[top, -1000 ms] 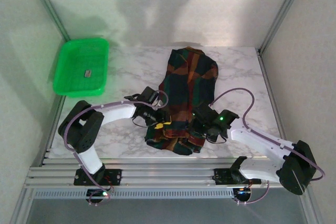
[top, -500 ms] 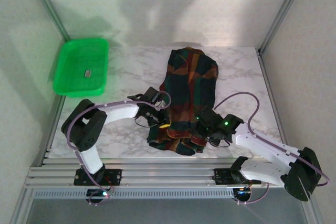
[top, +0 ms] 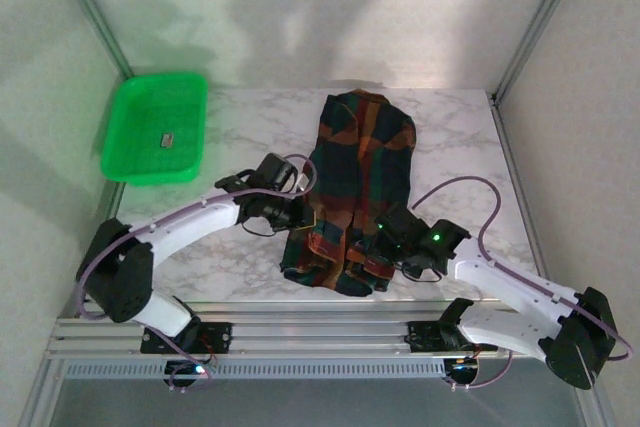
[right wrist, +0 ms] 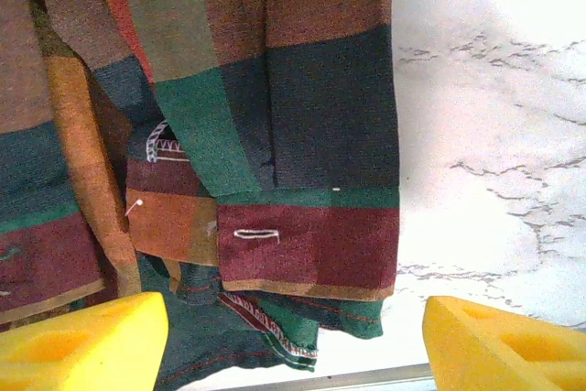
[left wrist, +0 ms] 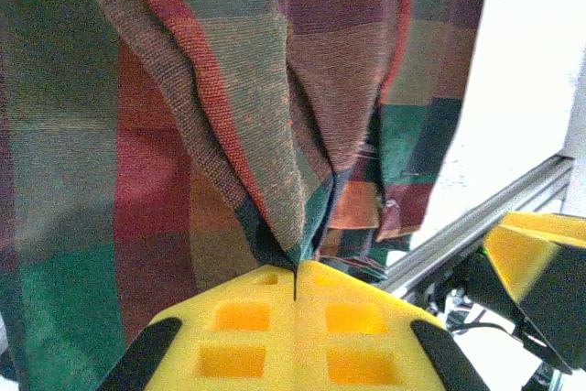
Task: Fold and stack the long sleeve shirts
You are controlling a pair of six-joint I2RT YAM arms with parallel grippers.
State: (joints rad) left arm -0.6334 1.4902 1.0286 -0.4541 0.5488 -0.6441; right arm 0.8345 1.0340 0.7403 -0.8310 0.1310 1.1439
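The plaid shirt [top: 358, 162] lies in the middle of the table [top: 245, 132], its hem bunched toward 6 o'clock. The left gripper [left wrist: 295, 288] is pinched tight on a ridge of cloth. A clean fold likely needs the right gripper [right wrist: 293, 336], fingers apart over the hem corner, to grip too. The green tray [top: 120, 142] sits at 10 o'clock, well apart and no obstacle.

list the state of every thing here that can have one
plaid shirt, folded narrow, far end flat, near end bunched
left gripper, shut on a raised fold of the plaid shirt
right gripper, open above the plaid shirt's near edge, holding nothing
green tray, upright, one small item inside
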